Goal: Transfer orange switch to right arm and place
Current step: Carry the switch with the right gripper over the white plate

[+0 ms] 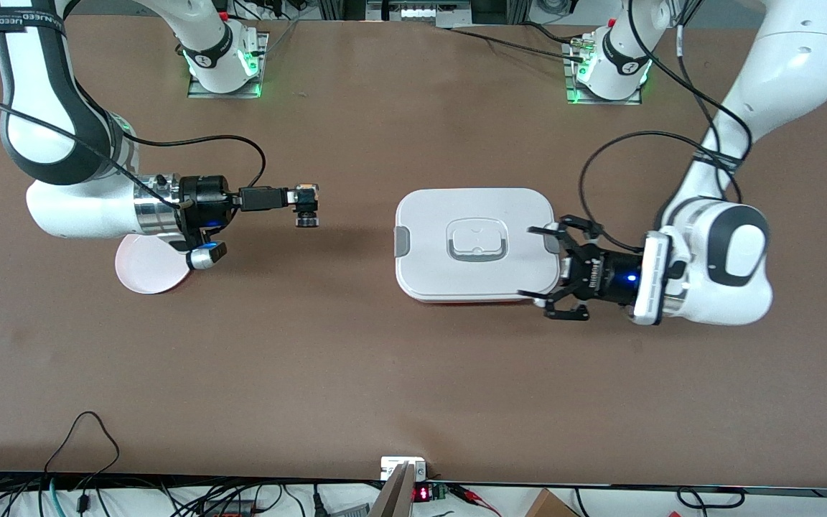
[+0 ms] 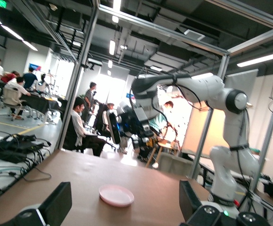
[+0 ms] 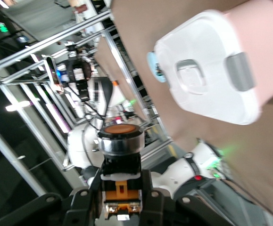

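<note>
Over the table, right jaws gripping orange switch (image 1: 306, 207)

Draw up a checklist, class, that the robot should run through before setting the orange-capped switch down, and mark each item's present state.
1. Small black push-button switch with round orange cap held in right hand: ok.
2. Left hand open, holding nothing, beside the white lidded box: ok.
3. Handover finished: ok.
4. Round pink plate bare: ok.
5. Switch over the plate: not ok, over brown table.

Table top (image 1: 356, 373) is seen as matt brown board; box lid (image 1: 474, 240) as smooth white plastic, semi-gloss; plate (image 1: 146, 271) as glossy pink plastic.
</note>
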Tool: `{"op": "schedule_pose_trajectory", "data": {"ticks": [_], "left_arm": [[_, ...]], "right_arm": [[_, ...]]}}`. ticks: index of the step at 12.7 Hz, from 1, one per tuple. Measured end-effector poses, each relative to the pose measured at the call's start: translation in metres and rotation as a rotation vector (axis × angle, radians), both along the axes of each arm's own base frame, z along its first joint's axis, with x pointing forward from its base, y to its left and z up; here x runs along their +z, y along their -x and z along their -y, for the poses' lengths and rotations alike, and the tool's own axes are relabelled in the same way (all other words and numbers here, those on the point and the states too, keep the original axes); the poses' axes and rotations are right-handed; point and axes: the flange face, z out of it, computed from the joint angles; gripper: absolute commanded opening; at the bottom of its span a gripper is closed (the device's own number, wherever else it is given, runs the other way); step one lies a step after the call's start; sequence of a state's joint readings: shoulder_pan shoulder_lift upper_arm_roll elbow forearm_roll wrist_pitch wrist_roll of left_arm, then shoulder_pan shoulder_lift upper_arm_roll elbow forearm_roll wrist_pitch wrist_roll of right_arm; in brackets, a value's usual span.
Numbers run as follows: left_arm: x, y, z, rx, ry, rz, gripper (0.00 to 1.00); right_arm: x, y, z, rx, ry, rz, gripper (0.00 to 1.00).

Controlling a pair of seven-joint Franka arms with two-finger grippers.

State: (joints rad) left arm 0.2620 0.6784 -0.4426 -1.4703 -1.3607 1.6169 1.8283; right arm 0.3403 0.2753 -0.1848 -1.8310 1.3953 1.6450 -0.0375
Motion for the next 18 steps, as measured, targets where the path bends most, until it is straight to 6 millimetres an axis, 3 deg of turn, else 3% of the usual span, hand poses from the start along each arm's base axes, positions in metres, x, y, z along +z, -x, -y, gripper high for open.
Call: {"op": "schedule_pose_trajectory", "data": {"ticks": [3,6,9,12,16,18], "left_arm": [[-0.008,0.003,-0.079,-0.026,-0.069,0.016,1.00],[-0.030,0.018,-0.166,-0.066,-0.215,0.015,1.00],[-0.047,0.029,-0.230,-0.032,-0.286,-0.007,1.00],[-0.067,0.037,-0.287,0.024,-0.375,-0.040,1.00],[-0.042,0.032,-0.360,0.112,-0.563,0.013,1.00],[-0.022,0.027,-0.376,0.108,-0.660,0.048,1.00]], "right_arm": [[-0.010,0.002,0.017,0.071,0.106,0.081,0.00],[-0.019,0.004,0.043,0.163,0.229,0.179,0.00],[-0.027,0.008,0.073,0.282,0.360,0.264,0.00],[-0.034,0.014,0.089,0.423,0.494,0.325,0.00],[-0.046,0.018,0.121,0.672,0.656,0.431,0.00],[-0.049,0.018,0.139,0.776,0.727,0.464,0.00]]}}
